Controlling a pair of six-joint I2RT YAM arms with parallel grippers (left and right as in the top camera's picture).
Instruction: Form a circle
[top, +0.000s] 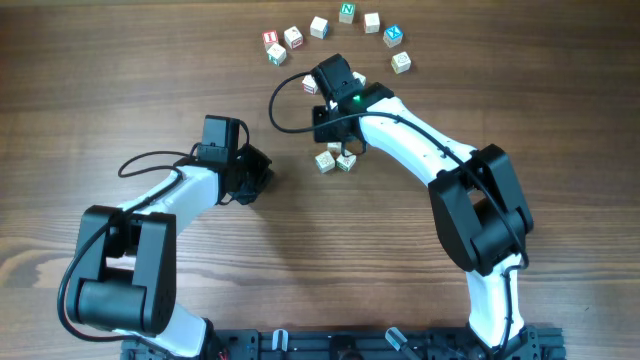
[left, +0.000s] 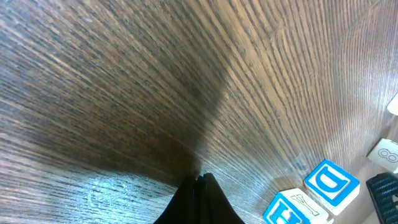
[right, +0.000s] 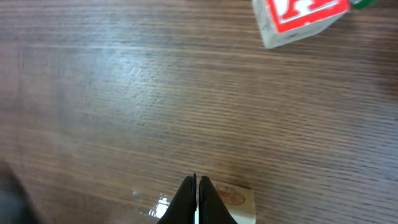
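Red A cube (right: 301, 15); blue D cube (left: 331, 182); green N cube (top: 346, 12).

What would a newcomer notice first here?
An open arc of alphabet cubes along the far side of the table, not yet a ring. The right gripper, shut, sits low beside a small cluster of cubes nearer the robot. The left gripper, also shut, is over bare wood nearby.

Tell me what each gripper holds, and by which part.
Nothing. The left gripper is shut empty; the right gripper is shut empty too, a wooden cube lying beside its tips, not between them.
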